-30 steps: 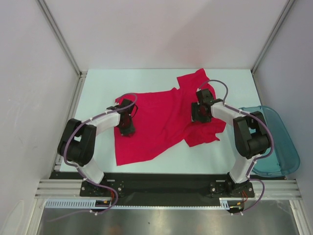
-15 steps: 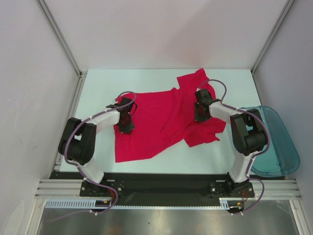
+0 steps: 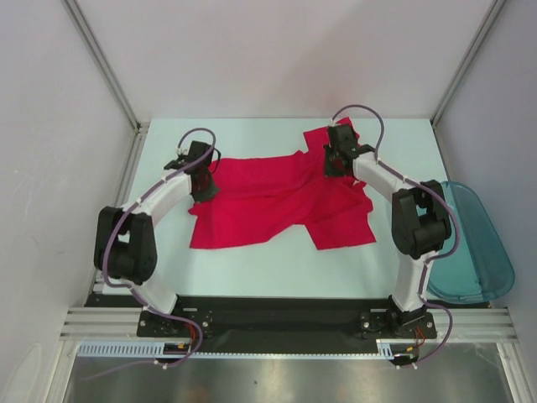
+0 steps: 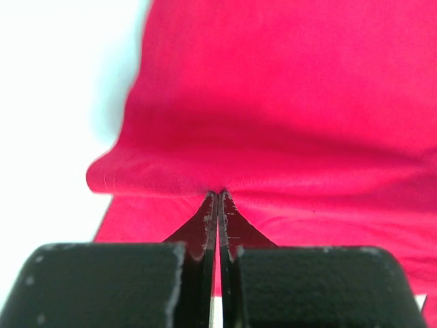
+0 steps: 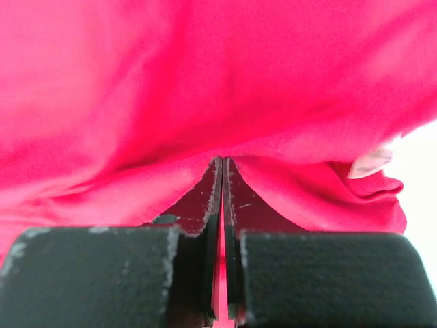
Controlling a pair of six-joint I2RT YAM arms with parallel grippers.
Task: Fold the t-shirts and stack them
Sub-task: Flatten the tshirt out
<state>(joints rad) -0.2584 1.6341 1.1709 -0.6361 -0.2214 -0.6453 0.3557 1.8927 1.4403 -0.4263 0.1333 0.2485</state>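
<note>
The red t-shirt (image 3: 277, 206) is spread on the tabletop (image 3: 252, 138) (creased, partly folded). Its left edge is pinched by the left claw (image 4: 218, 195), its far right part by the right claw (image 5: 222, 160).

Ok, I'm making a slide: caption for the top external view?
Left arm and right arm, jaws shut, each pinch the red t-shirt on the table.

No readable text, label or number shows on anything.
</note>
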